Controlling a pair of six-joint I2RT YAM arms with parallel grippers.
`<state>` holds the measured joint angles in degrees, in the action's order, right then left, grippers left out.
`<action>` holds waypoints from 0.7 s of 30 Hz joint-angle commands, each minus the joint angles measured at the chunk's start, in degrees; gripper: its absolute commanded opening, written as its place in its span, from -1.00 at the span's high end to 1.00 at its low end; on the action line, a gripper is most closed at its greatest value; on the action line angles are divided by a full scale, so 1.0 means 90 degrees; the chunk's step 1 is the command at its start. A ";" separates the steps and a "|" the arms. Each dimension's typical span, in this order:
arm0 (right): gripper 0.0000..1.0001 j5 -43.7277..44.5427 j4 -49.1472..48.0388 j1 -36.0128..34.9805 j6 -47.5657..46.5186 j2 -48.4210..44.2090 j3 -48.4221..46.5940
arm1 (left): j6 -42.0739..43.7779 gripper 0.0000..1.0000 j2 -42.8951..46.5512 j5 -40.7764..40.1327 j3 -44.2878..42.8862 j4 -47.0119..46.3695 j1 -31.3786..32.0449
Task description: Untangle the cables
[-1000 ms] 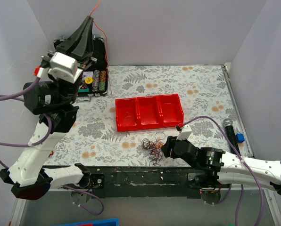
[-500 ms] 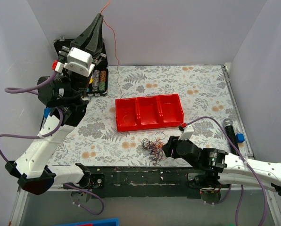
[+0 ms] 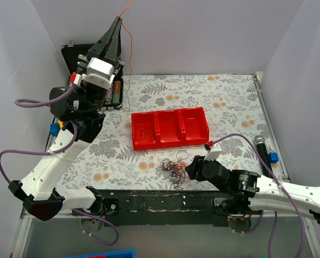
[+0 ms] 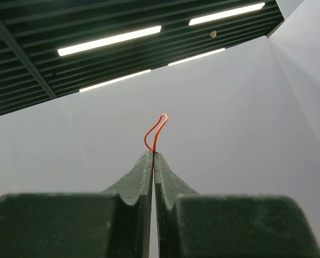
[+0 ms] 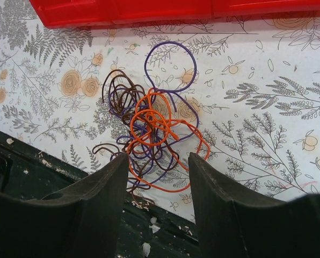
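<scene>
A tangle of thin orange, brown and purple cables (image 3: 174, 169) lies on the floral cloth near the front edge, below the red tray. In the right wrist view the tangle (image 5: 152, 134) sits just ahead of my open right gripper (image 5: 155, 161), between its fingertips. My right gripper (image 3: 190, 168) is low at the tangle's right side. My left gripper (image 3: 117, 24) is raised high at the back left, pointing up, shut on one orange wire (image 3: 129, 59) that hangs down toward the table. In the left wrist view the wire's loop (image 4: 155, 131) sticks out above the shut fingertips (image 4: 152, 156).
A red three-compartment tray (image 3: 169, 128) stands mid-table. A black case with small parts (image 3: 107, 90) is at the back left under the left arm. A dark tool with a blue piece (image 3: 265, 150) lies at the right edge. The black front rail (image 3: 149, 199) runs below the tangle.
My left arm has moved slightly right with the orange wire, which now hangs nearer the tray's left end. My right gripper has stayed at the tangle.
</scene>
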<state>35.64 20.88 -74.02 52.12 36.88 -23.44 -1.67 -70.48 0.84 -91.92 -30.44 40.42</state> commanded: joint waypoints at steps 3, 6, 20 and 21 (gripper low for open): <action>-0.11 0.0171 0.0004 -0.0037 0.0059 -0.0202 0.0056 | 0.0118 1.00 0.0008 0.0053 0.0427 -0.0124 -0.0019; -0.11 0.0171 0.0014 -0.0037 0.0069 -0.0270 0.0066 | 0.0059 1.00 0.0067 0.0014 0.0740 -0.0124 -0.0029; -0.09 0.0152 0.0053 -0.0037 0.0088 -0.0309 0.0105 | -0.0360 1.00 0.0536 -0.1215 0.2723 -0.0789 -0.0019; -0.09 0.0142 0.0053 -0.0037 0.0088 -0.0299 0.0114 | -0.0487 1.00 0.0517 -0.1304 0.2713 -0.0711 -0.0029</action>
<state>35.66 21.30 -74.02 52.34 34.76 -23.42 -3.36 -68.14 -6.37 -68.07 -35.44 40.40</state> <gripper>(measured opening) 0.544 0.009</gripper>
